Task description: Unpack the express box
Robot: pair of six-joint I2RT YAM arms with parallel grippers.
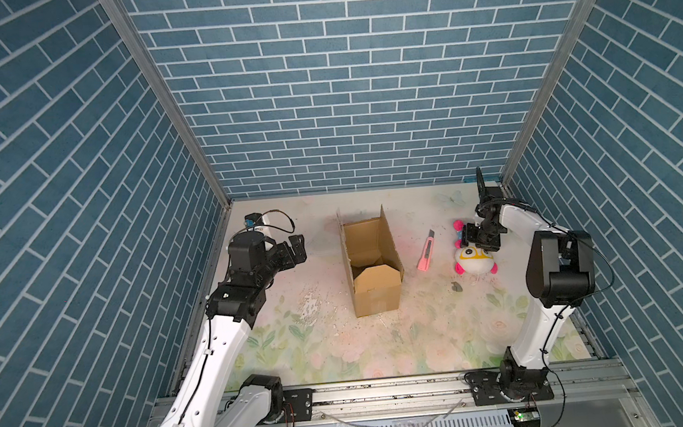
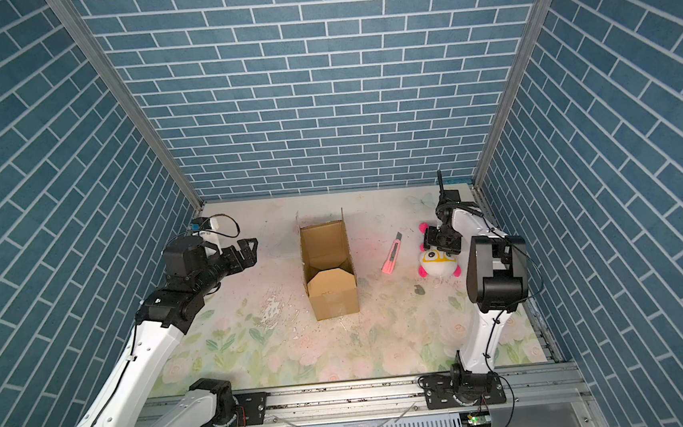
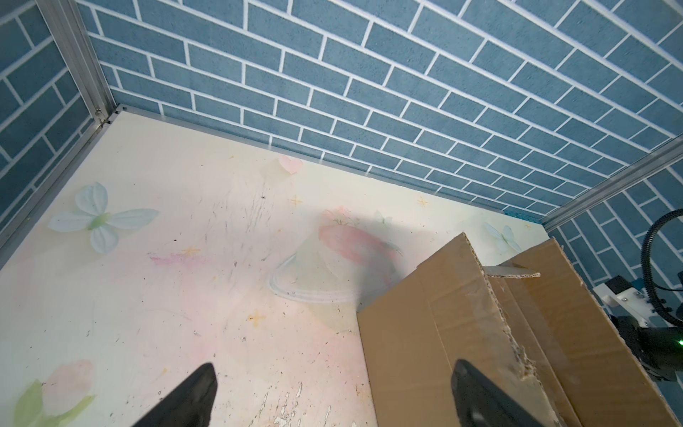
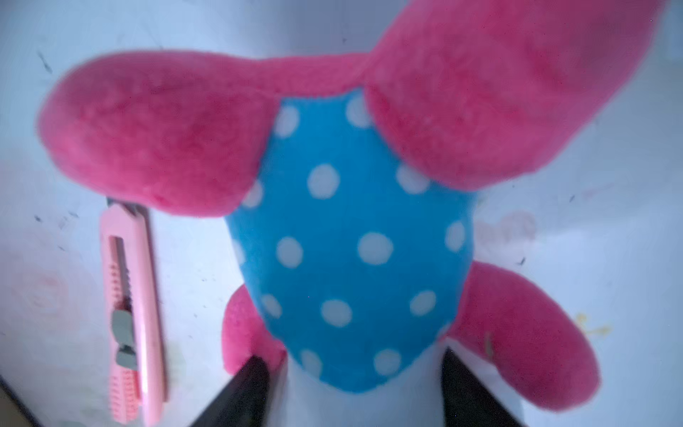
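Note:
The express box (image 1: 370, 262) (image 2: 327, 265) stands open mid-table, its long flaps upright and a near end flap folded inward; no contents show in it. A plush toy (image 1: 475, 260) (image 2: 438, 263) with a white head, pink limbs and a blue dotted body (image 4: 351, 240) lies on the table to the right. My right gripper (image 1: 479, 237) (image 4: 354, 388) hovers over it, its jaws open on either side of the toy's neck. My left gripper (image 1: 296, 247) (image 3: 334, 369) is open and empty, left of the box (image 3: 480, 332).
A pink knife (image 1: 426, 256) (image 4: 131, 314) lies between the box and the toy. A small dark grey scrap (image 1: 457, 286) sits near the toy. Blue brick walls close in three sides, and a metal rail (image 1: 387, 390) runs along the front.

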